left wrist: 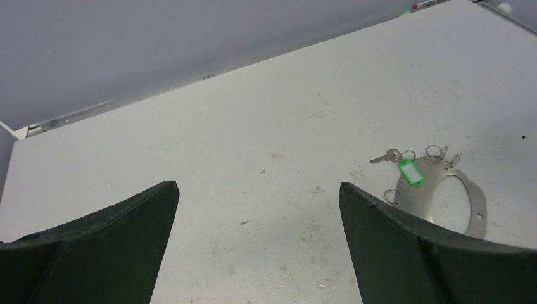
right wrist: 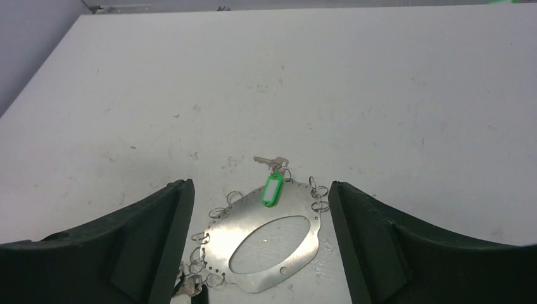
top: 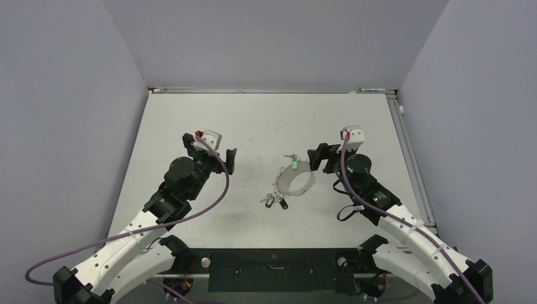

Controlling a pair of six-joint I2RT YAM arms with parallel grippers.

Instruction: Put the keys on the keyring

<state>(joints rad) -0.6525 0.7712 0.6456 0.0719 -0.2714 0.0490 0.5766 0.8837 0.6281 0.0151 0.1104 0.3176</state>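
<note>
The keyring [top: 311, 183] is a flat silver metal plate with an oval hole and several small split rings round its rim, lying flat mid-table. A green-tagged key [top: 295, 164] sits at its far edge. Dark-headed keys [top: 275, 201] cluster at its near-left edge. My right gripper [top: 316, 158] is open and empty, just right of the plate. In the right wrist view the plate [right wrist: 253, 206] and green tag [right wrist: 272, 189] lie between its fingers [right wrist: 259, 183]. My left gripper [top: 229, 159] is open and empty, left of the plate [left wrist: 415, 199].
The white table [top: 266, 120] is enclosed by grey walls on three sides. A metal rail [top: 411, 158] runs along its right edge and another along the back edge [top: 266, 91]. Purple cables trail from both arms near the front.
</note>
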